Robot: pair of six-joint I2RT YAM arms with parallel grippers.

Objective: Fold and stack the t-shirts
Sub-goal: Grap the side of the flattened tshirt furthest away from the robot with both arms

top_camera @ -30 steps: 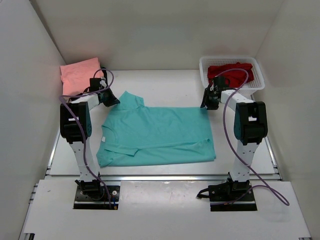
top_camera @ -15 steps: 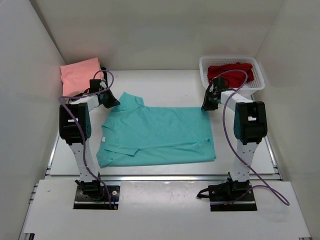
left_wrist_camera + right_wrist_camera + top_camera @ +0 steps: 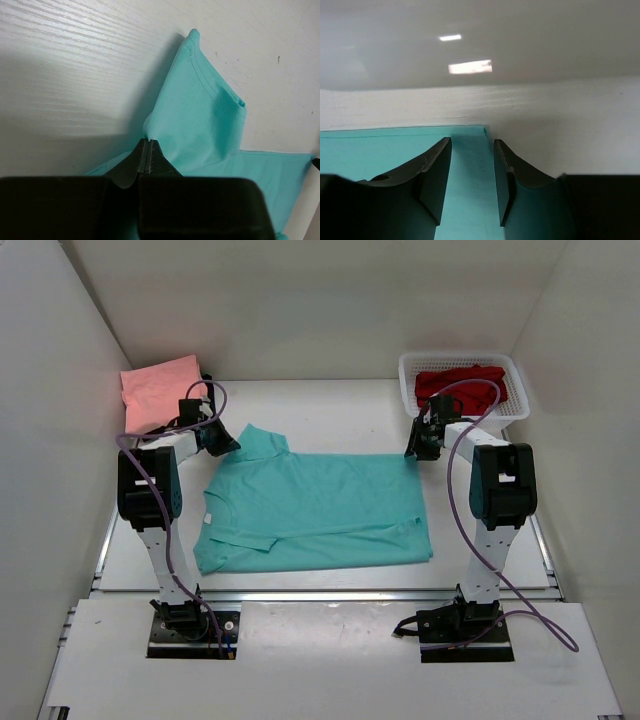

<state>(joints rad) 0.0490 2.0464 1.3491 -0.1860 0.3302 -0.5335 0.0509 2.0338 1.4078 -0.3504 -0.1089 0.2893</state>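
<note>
A teal t-shirt [image 3: 315, 510] lies spread flat on the white table, collar to the left. My left gripper [image 3: 225, 443] is at its far left sleeve. In the left wrist view that gripper [image 3: 146, 142] is shut on a pinch of teal cloth [image 3: 200, 120], and the sleeve rises in a fold beyond the jaws. My right gripper [image 3: 415, 452] is low over the shirt's far right corner. In the right wrist view this gripper [image 3: 472, 142] is open, a finger on each side of the flat teal corner [image 3: 470, 170]. A salmon pink t-shirt [image 3: 158, 390] lies folded at the far left.
A white mesh basket [image 3: 460, 358] stands at the far right corner with a crumpled red t-shirt [image 3: 460, 385] in it, just behind my right gripper. White walls close in the table on three sides. The arm bases stand at the near edge.
Almost nothing has moved. The right gripper has shifted very slightly at the shirt's far right corner, and the left gripper keeps its hold on the sleeve.
</note>
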